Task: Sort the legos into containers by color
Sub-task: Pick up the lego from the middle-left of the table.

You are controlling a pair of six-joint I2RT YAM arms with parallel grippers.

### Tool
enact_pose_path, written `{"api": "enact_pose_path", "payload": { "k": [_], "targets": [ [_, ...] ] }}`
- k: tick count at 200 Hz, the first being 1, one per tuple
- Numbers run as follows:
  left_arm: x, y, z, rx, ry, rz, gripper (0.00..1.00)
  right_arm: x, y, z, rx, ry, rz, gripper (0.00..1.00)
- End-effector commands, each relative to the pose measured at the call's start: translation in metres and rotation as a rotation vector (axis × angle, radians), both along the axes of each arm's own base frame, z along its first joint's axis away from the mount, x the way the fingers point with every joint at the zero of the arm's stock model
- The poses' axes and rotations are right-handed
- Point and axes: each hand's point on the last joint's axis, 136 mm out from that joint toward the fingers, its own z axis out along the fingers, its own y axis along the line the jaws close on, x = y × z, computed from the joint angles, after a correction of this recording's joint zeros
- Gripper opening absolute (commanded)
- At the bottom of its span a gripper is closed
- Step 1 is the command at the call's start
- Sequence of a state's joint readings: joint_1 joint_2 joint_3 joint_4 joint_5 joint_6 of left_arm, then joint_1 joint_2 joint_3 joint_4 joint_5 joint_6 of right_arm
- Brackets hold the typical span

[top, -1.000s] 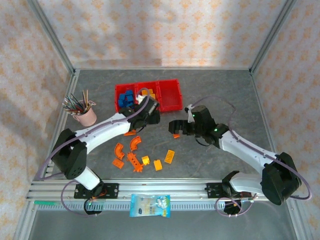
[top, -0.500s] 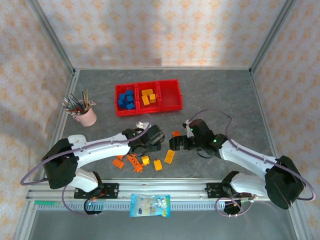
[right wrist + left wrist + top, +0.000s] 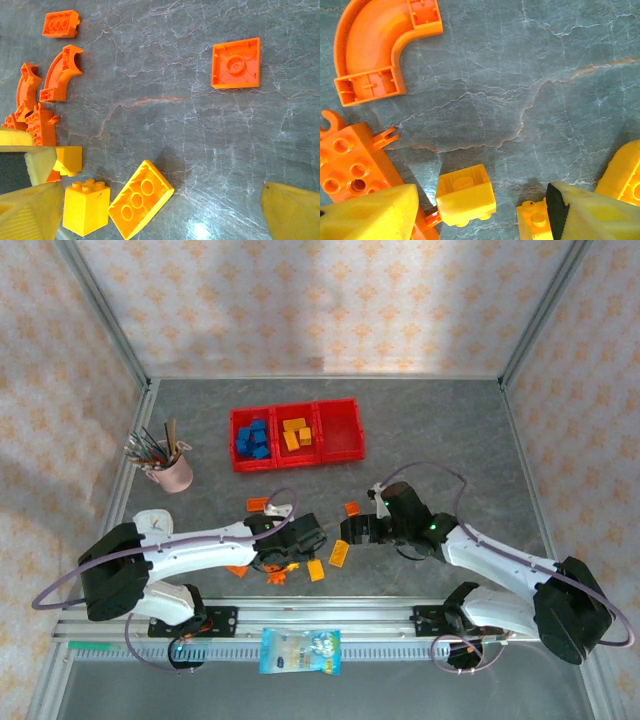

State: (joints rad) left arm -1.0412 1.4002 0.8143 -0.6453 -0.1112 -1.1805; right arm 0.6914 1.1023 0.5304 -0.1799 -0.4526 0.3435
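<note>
Three patterned walls [image 3: 330, 300] ring the grey table [image 3: 450, 430] bearing legos [image 3: 340, 553].

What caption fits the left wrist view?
Left gripper open, a small yellow brick between its fingers; curved orange brick apart on grey table.

The table [image 3: 440, 430] lies bare between the containers [image 3: 297, 435] and the loose legos [image 3: 340, 553]; passage there is open. Front centre is congested: left gripper [image 3: 482, 200] and right gripper [image 3: 160, 192], both spread wide, stand near each other. An orange studded brick [image 3: 350, 167] crowds one of the left fingers [image 3: 370, 212]; a small yellow brick [image 3: 532, 220] sits just beside the other. The pink cup [image 3: 170, 472] stands well apart at left.
</note>
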Motion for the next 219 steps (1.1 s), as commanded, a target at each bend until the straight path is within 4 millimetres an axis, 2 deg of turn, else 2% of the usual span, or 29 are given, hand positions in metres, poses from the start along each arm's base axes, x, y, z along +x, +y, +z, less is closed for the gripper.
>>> {"api": "enact_pose_path", "payload": {
  "k": [1,21,79,132,164,219],
  "targets": [
    [-0.001,-0.001,-0.009,0.009,0.004,0.007,0.69,0.0,0.001,0.004,0.019,-0.019,-0.007,1.0],
    [-0.001,0.006,-0.014,0.046,0.006,0.013,0.68,0.001,0.0,0.003,0.019,-0.022,-0.013,1.0],
    [-0.002,0.001,-0.025,0.041,0.019,-0.001,0.62,0.002,0.001,0.002,0.014,-0.017,-0.012,1.0],
    [0.001,-0.002,-0.03,0.049,0.019,-0.011,0.52,0.003,0.001,0.0,0.006,-0.016,-0.014,1.0],
    [0.001,-0.001,-0.029,0.051,0.014,-0.011,0.42,0.004,0.001,0.0,0.005,-0.016,-0.017,1.0],
    [0.001,0.0,-0.023,0.033,-0.004,-0.011,0.36,0.007,0.003,0.005,0.008,-0.023,-0.02,1.0]
  ]
}}
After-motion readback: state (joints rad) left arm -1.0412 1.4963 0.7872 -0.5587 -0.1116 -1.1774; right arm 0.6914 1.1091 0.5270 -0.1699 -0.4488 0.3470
